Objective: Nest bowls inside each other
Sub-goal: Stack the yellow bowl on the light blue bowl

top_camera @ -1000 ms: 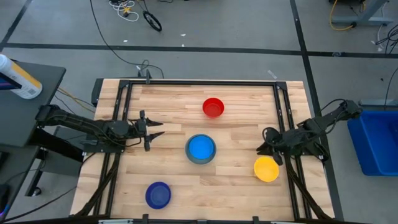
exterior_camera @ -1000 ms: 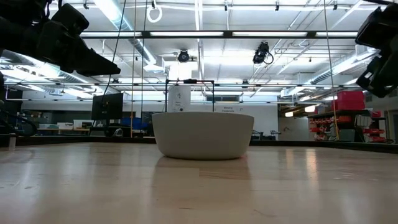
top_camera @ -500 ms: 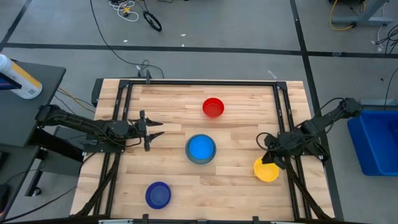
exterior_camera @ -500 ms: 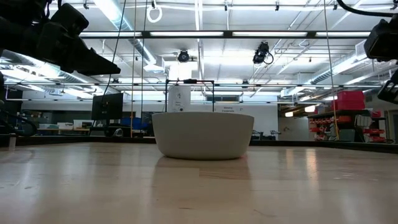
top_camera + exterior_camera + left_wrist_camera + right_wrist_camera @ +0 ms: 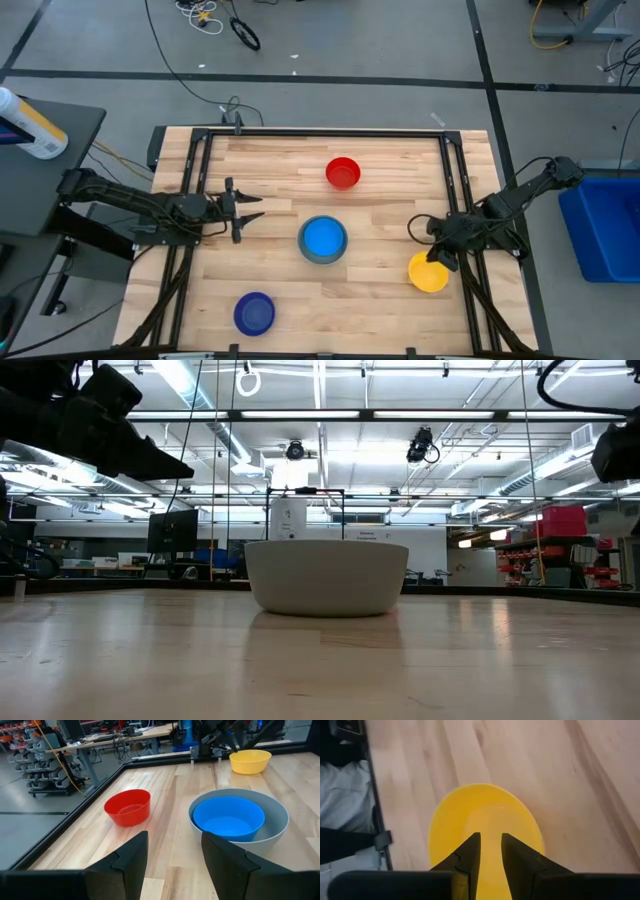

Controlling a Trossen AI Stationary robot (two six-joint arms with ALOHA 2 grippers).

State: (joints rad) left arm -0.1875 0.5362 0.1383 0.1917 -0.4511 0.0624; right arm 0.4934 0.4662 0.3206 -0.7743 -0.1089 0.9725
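The light blue bowl [image 5: 323, 237] sits inside the grey bowl [image 5: 278, 818] at the table's middle. The red bowl [image 5: 343, 172] stands toward the far edge, and the dark blue bowl [image 5: 254, 313] stands near the front edge on the left. The yellow bowl [image 5: 430, 274] rests on its base at the right. My right gripper [image 5: 490, 849] slants down over the yellow bowl's [image 5: 485, 825] inside, with its fingers a narrow gap apart and nothing between them. My left gripper [image 5: 172, 852] hovers open at the left, pointing level at the grey bowl.
A black frame [image 5: 200, 140] runs along the table's left, far and right sides. The bare wood [image 5: 340, 300] between the dark blue and yellow bowls is free. In the low view the grey bowl [image 5: 326, 575] stands mid-table, with both arms high at the picture's sides.
My right gripper has tipped downward and rolled. It has moved a little toward the near edge, from beside the yellow bowl to over its far rim. The bowls have stayed where they were.
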